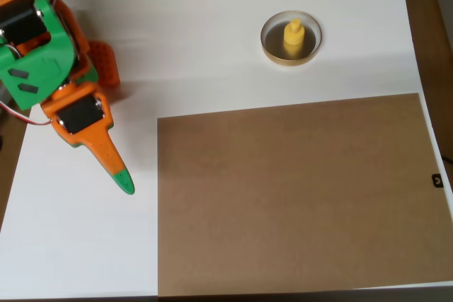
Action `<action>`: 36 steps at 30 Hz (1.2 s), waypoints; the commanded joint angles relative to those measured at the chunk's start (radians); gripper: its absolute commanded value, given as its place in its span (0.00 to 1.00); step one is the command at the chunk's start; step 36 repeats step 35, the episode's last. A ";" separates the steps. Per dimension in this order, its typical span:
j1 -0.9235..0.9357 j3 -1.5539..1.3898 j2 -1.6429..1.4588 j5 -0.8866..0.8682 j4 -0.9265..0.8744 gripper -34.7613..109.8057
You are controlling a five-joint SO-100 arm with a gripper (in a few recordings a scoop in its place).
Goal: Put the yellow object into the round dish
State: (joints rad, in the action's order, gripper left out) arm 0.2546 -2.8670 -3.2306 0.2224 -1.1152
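Overhead view. The yellow object (294, 37) is seen standing upright inside the dish (270, 45), its knob on top and its wider base on the dark bottom. It sits roughly at the dish's middle, slightly toward the right side, and is surrounded on all sides by the rim. The dish is placed on the white table (198, 26) in the upper middle-right of the view, a little above the top edge of the brown board (297, 196) and not touching it.

The brown board is laid flat over the lower right part of the table, reaching to the bottom edge of the view; nothing is seen resting on it. A small dark tag is noted at its right edge.

The arm (42, 47), orange and green, is found at the upper left corner, well apart from the dish. The gripper (117, 171) is pointed down and to the right, over bare white table just left of the board's left edge. One long orange finger with a green tip (124, 182) is visible; a second finger cannot be made out separately, so how far the jaws are parted cannot be told. Nothing is seen held at the tip. A shadow of the arm is cast on the table beside it.
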 commanded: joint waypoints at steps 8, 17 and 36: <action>0.043 -0.060 -0.032 -0.026 0.020 0.46; 0.080 -0.074 -0.032 -0.063 0.029 0.45; 0.087 -0.077 -0.032 -0.032 0.034 0.25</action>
